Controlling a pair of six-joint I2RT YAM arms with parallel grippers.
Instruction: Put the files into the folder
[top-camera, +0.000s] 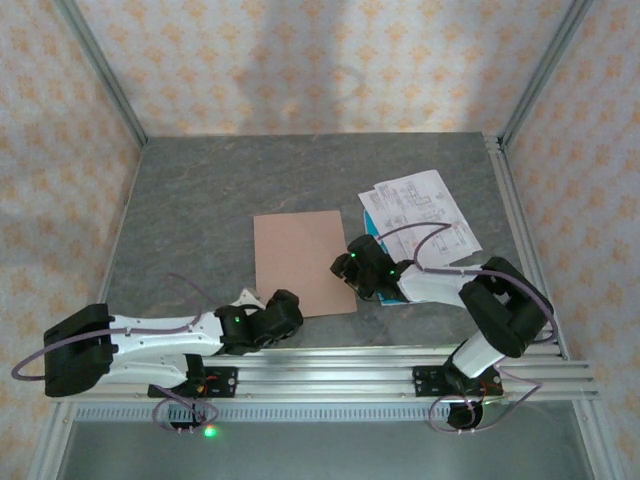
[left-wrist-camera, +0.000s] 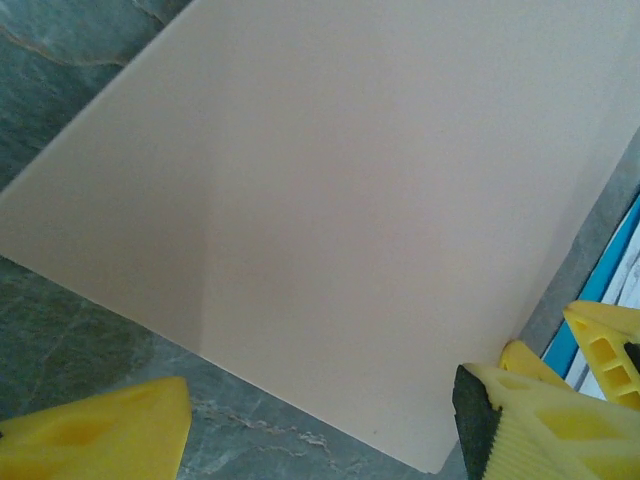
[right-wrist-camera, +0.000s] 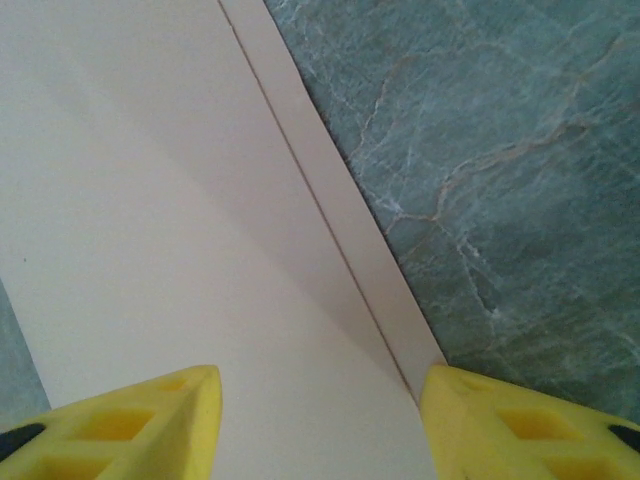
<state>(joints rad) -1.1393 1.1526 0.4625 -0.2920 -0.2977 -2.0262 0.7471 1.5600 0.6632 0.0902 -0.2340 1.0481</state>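
Top external view, mid-table: flat rectangular pinkish-brown card folder (top-camera: 300, 262), cover down, on the grey-green marbled stone tabletop (top-camera: 200, 220). Off to its far right, apart from it: thin white printed sheets (top-camera: 425, 210) with black line drawings, fanned loosely over a teal-blue sheet (top-camera: 368, 215) (just its left edge peeking out). All paper outside the folder.

Left gripper (top-camera: 290, 305): low at the folder's near edge, arm stretched in from the near left. Right gripper (top-camera: 345, 265): at the folder's right edge, arm bent back toward the near right.

Left wrist view: left gripper (left-wrist-camera: 320, 440) with yellow fingers (left-wrist-camera: 100, 430) spread wide, nothing between them but card and stone; a folder (left-wrist-camera: 330, 200) corner between the tips, a strip of the teal-blue sheet (left-wrist-camera: 605, 270) beyond on the right.

Right wrist view: right gripper (right-wrist-camera: 320, 425) likewise spread and holding nothing, fingers (right-wrist-camera: 530, 425) straddling the folder (right-wrist-camera: 150, 220) edge (cover set slightly in from the back leaf), tabletop (right-wrist-camera: 500, 150) alongside. Contact with the card: cannot tell.
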